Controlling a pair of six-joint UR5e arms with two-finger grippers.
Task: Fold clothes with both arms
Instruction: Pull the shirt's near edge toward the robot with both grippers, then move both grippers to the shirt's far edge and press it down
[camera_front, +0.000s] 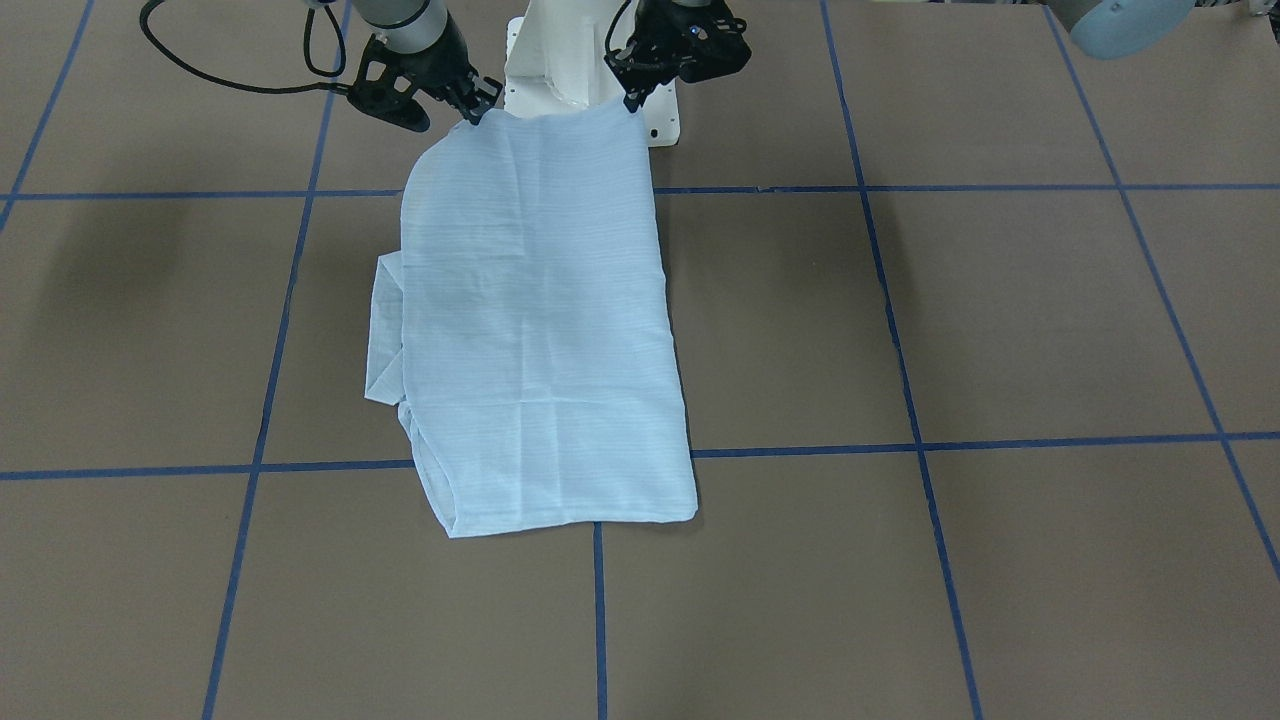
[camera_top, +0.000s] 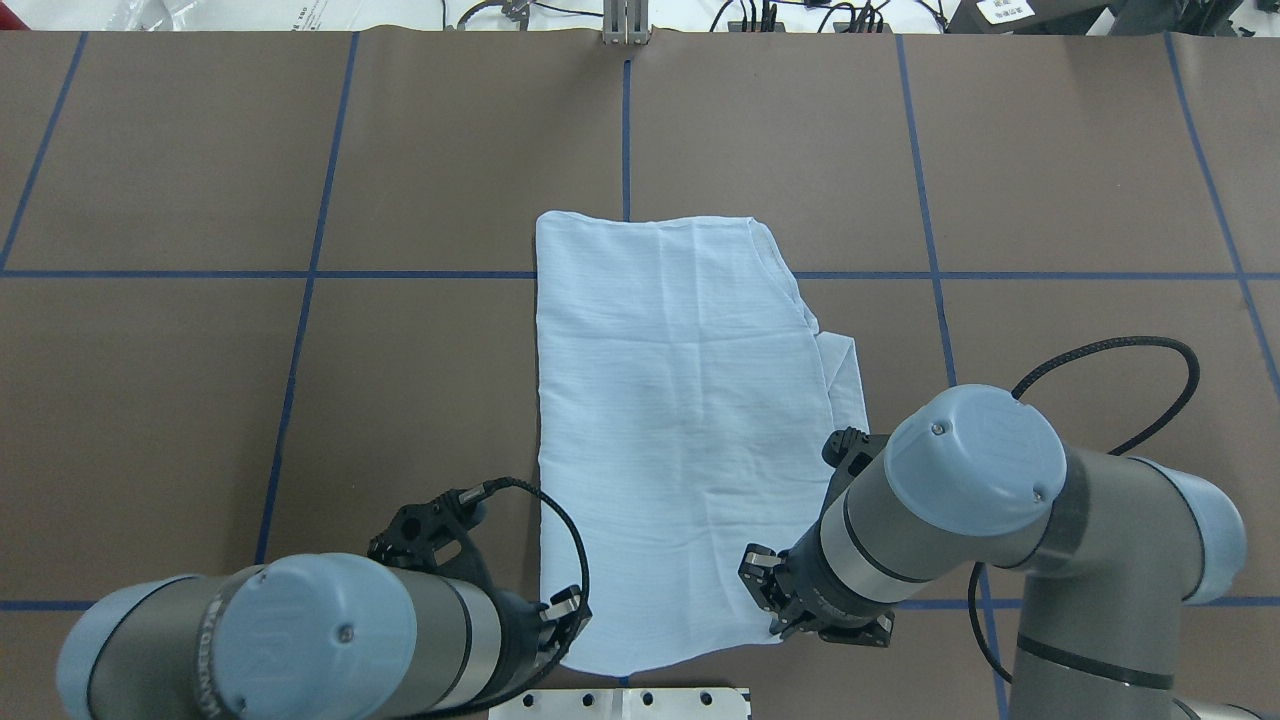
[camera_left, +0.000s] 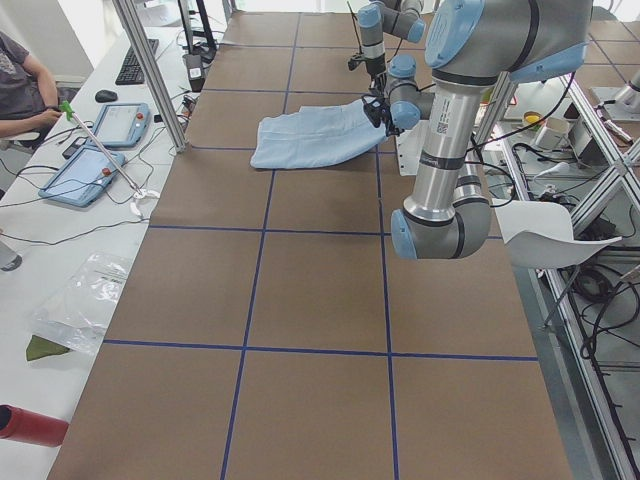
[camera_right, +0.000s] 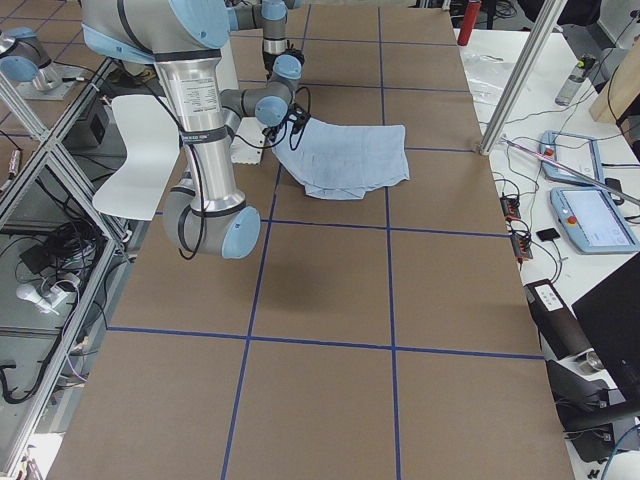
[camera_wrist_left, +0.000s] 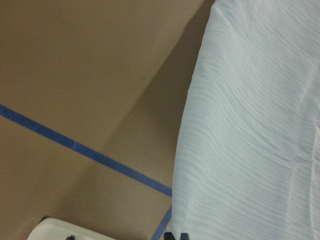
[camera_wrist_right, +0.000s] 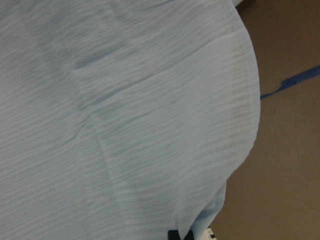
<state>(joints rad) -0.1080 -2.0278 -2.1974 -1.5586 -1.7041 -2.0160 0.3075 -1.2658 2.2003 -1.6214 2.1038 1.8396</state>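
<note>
On brown blue-gridded table (camera_front: 1000, 300), shirt (camera_front: 540, 320), both arms' (camera_top: 300, 640) (camera_top: 960, 490) jaws apparently pinching its corners

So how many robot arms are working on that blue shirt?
2. The left arm grips one corner of the shirt nearest the robot's base; the right arm grips the other. No others show.

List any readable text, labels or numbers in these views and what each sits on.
Nothing can be quoted with confidence.
left arm: pale lettering on its casing, too blurred to read.
left-arm sticker: too small to read.
right-arm sticker: too small to read.
papers past the table's far edge: print too small to read.
shirt: no text visible.
</note>
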